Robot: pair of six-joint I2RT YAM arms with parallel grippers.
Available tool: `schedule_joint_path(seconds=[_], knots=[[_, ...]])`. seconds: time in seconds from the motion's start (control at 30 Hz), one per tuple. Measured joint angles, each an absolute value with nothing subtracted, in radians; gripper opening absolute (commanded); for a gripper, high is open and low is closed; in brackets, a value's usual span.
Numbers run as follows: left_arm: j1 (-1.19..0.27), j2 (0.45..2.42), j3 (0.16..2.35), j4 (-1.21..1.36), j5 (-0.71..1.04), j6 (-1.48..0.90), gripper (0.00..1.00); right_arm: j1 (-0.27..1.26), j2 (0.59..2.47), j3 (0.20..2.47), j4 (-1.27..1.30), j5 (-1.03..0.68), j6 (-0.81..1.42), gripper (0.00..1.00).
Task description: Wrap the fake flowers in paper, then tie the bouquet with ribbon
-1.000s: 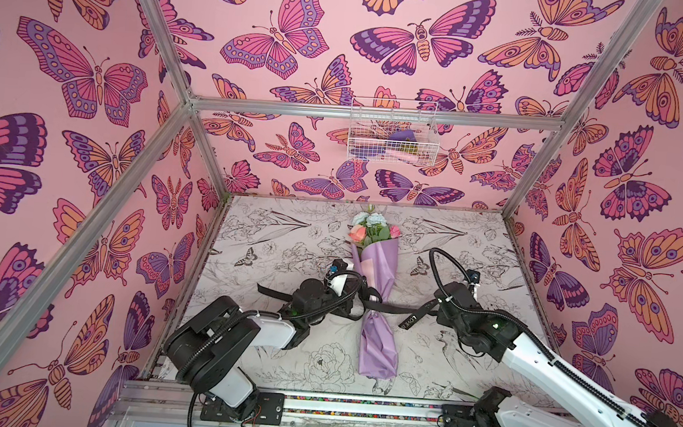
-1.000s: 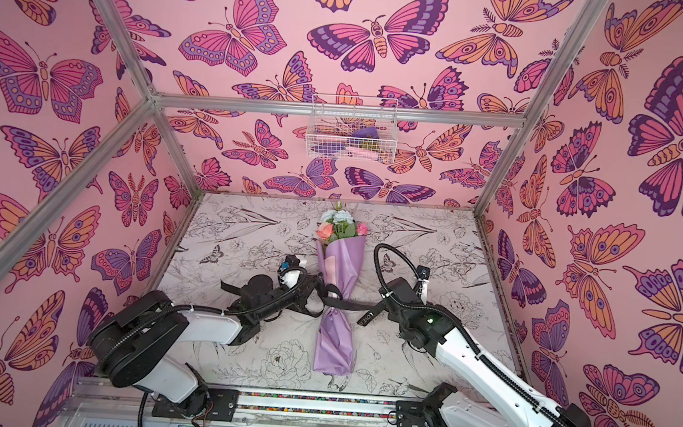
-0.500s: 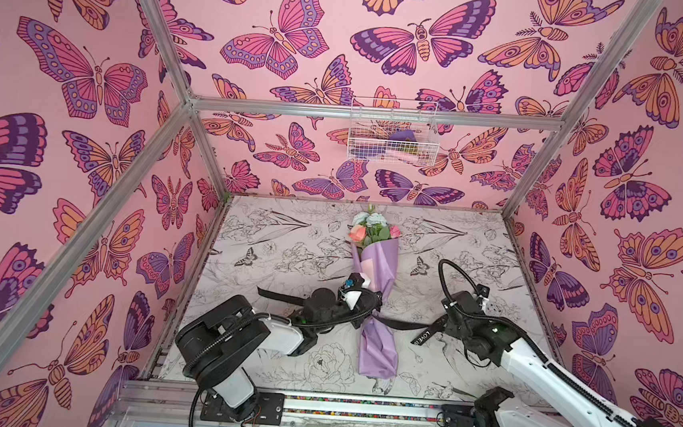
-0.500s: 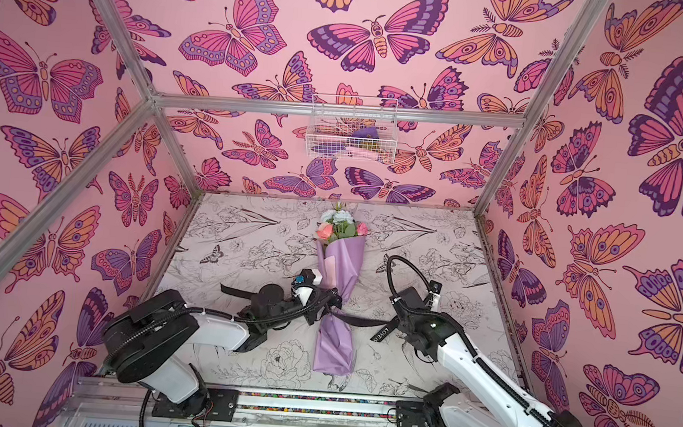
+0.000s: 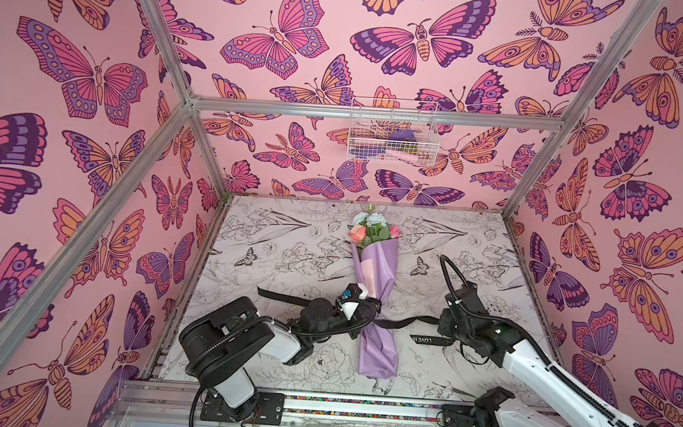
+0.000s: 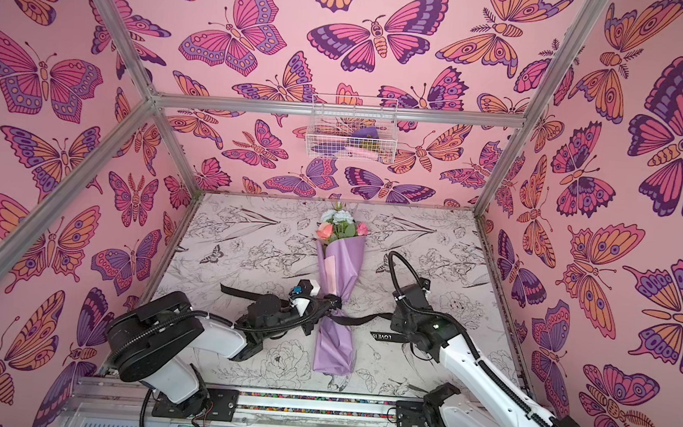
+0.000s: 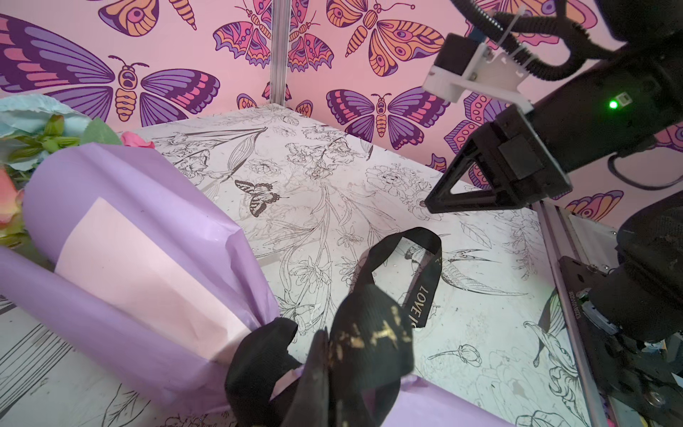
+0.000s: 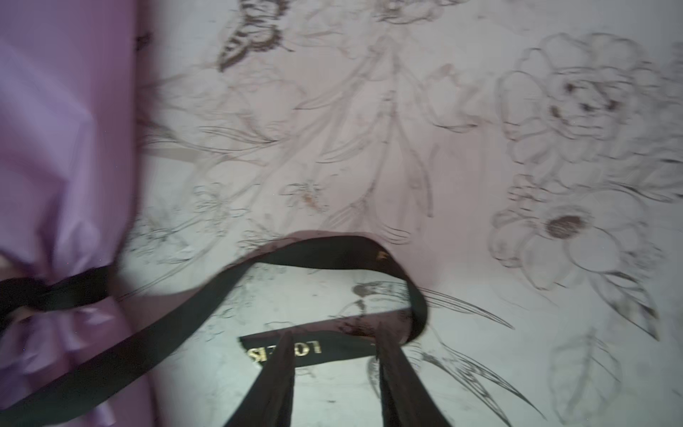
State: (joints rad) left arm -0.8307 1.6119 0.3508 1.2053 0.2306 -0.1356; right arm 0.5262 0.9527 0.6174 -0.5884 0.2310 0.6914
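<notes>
The bouquet of fake flowers (image 5: 373, 275) (image 6: 340, 264) lies lengthwise mid-table in lilac-and-pink paper (image 7: 122, 229), blooms toward the back wall. A black ribbon (image 5: 402, 322) (image 6: 358, 319) cinches its narrow waist. My left gripper (image 5: 367, 308) (image 6: 330, 304) (image 7: 329, 380) is shut on the ribbon (image 7: 369, 332) right at the waist. To the right, my right gripper (image 5: 441, 334) (image 6: 395, 329) (image 8: 334, 334) (image 7: 430, 205) stands open just above the table, holding nothing. The ribbon's lettered end (image 8: 314, 347) lies looped on the table under its fingertips (image 8: 286, 344).
A second ribbon tail (image 5: 279, 297) trails left behind the left arm. A white wire basket (image 5: 392, 131) hangs on the back wall. Butterfly-printed walls and aluminium posts (image 5: 544, 155) close in the table; a rail (image 5: 358, 403) runs along the front edge.
My right gripper has opened and let go of the ribbon end, which dropped onto the table. The left gripper moved a little toward the front of the table, still shut on the ribbon.
</notes>
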Motion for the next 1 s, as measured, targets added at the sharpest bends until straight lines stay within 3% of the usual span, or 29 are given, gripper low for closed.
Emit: schedule_joint_path(seconds=[0.13,0.37,0.6,1.0], knots=[[-0.833,1.612,0.348,1.219,0.226,-0.139,0.0,0.591,0.995,0.627,-0.455,0.126,0.63,0.4],[-0.833,1.612,0.309,1.259,0.211,-0.148,0.0,0.762,1.235,0.726,-0.262,0.086,0.515,0.46],[-0.833,1.612,0.305,1.295,0.204,-0.162,0.0,0.783,1.377,0.768,-0.133,0.064,0.452,0.48],[-0.833,1.619,0.302,1.316,0.201,-0.172,0.0,0.786,1.431,0.779,-0.059,0.019,0.437,0.51]])
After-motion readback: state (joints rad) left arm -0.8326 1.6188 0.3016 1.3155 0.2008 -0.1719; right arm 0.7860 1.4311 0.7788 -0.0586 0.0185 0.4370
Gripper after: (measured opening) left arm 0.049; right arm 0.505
